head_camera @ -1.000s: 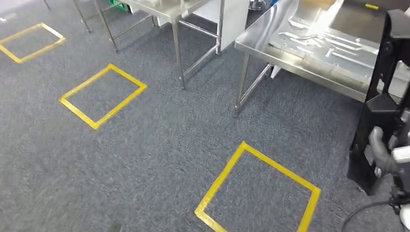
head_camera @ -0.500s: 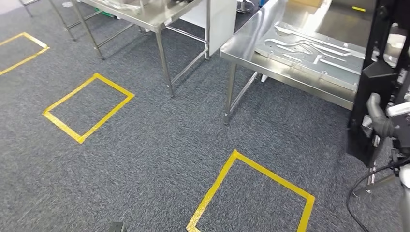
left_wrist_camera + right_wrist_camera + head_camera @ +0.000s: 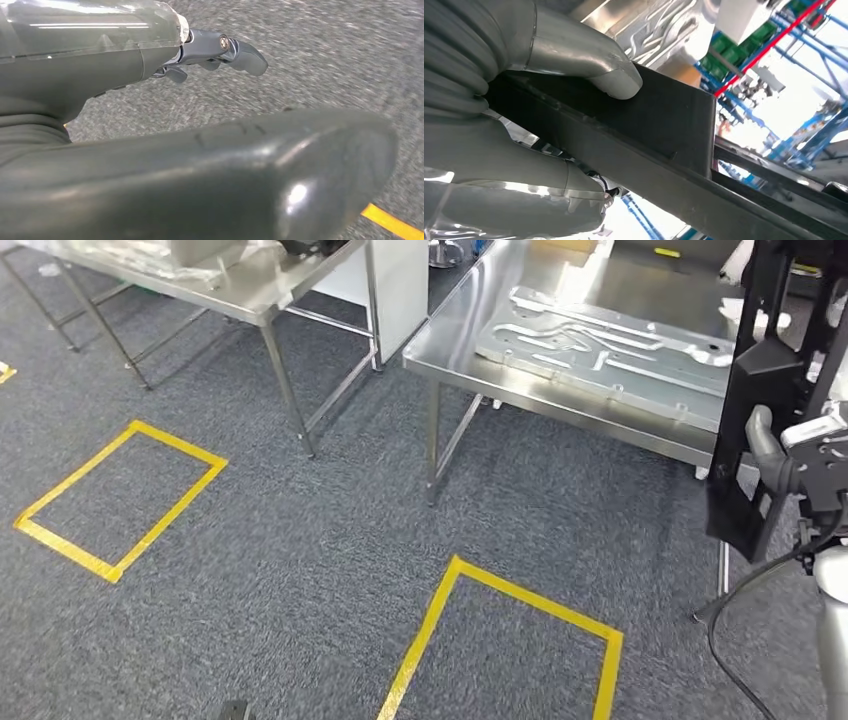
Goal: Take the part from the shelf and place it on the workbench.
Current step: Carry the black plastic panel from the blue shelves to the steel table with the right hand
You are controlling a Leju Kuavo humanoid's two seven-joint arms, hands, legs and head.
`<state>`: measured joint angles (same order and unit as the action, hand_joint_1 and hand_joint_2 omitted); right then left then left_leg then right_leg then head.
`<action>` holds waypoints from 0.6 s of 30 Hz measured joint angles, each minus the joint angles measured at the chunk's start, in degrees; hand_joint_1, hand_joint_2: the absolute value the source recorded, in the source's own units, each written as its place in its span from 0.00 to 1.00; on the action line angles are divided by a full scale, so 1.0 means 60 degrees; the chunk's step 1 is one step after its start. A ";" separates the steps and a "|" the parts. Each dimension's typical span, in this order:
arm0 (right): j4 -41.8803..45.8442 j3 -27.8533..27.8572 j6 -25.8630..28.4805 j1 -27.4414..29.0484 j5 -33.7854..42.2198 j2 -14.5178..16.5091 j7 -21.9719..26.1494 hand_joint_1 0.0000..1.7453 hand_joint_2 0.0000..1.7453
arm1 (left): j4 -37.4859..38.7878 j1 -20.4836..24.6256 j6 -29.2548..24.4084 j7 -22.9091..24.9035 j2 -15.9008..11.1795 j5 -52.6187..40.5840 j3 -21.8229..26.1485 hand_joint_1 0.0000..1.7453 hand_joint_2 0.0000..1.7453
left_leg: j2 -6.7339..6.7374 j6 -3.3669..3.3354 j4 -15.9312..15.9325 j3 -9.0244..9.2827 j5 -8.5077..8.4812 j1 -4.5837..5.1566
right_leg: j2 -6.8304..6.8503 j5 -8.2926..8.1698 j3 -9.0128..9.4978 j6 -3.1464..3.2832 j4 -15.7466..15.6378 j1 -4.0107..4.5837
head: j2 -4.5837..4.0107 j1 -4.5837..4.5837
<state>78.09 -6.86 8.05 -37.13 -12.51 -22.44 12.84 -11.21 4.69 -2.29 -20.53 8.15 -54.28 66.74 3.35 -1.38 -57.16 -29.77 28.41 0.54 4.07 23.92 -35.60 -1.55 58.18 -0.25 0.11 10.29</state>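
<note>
My right robot hand (image 3: 790, 465) grips the black part (image 3: 755, 410), off the shelf, near the bench (image 3: 450, 350), carrying it upright.

The workbench (image 3: 560, 390) at two o'clock is bare brushed steel with a dull shine, and the plate (image 3: 610, 350) on it is pale, grooved metal. The part (image 3: 765, 390) at three o'clock looks like matt black plastic. The carpet (image 3: 300, 570) is rough, speckled grey pile, marked with glossy yellow tape (image 3: 500, 585).
</note>
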 joint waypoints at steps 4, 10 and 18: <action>-0.0147 -0.0110 0.0068 -0.0288 -0.0228 0.0145 -0.0016 1.00 1.00 | 0.0000 0.0038 -0.0025 0.0003 0.0004 0.0021 0.0045 0.00 0.00 | 0.0080 0.0209 -0.0191 0.0054 0.0280 0.0006 | -0.0345 0.0105 0.0096 0.0255 -0.0079 -0.0040 | 0.0000 0.0005; -0.0715 -0.0557 0.0165 -0.0884 -0.0786 0.0555 -0.0140 1.00 1.00 | 0.0000 0.0017 -0.0055 0.0053 0.0012 0.0121 0.0127 0.00 0.00 | -0.0471 0.0355 -0.2954 -0.1877 0.0737 -0.0099 | -0.0766 0.0369 0.0420 0.0408 -0.0102 -0.0062 | 0.0001 0.0005; -0.1824 -0.1155 -0.0417 -0.2225 -0.1412 0.0760 -0.0720 1.00 1.00 | 0.0000 0.0009 -0.0005 0.0087 0.0002 0.0118 0.0221 0.00 0.00 | -0.0524 0.0004 -0.0204 -0.1192 -0.0967 -0.0044 | -0.0910 0.0838 0.0775 0.0081 -0.0064 -0.0028 | 0.0001 0.0004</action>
<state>67.14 -13.79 5.55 -50.47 -20.98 -17.87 8.52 -11.21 4.74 -2.32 -20.00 8.16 -53.57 68.07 0.21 -1.36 -58.39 -36.92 22.61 0.27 -1.39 28.95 -30.96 -1.07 57.80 -0.42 0.12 10.32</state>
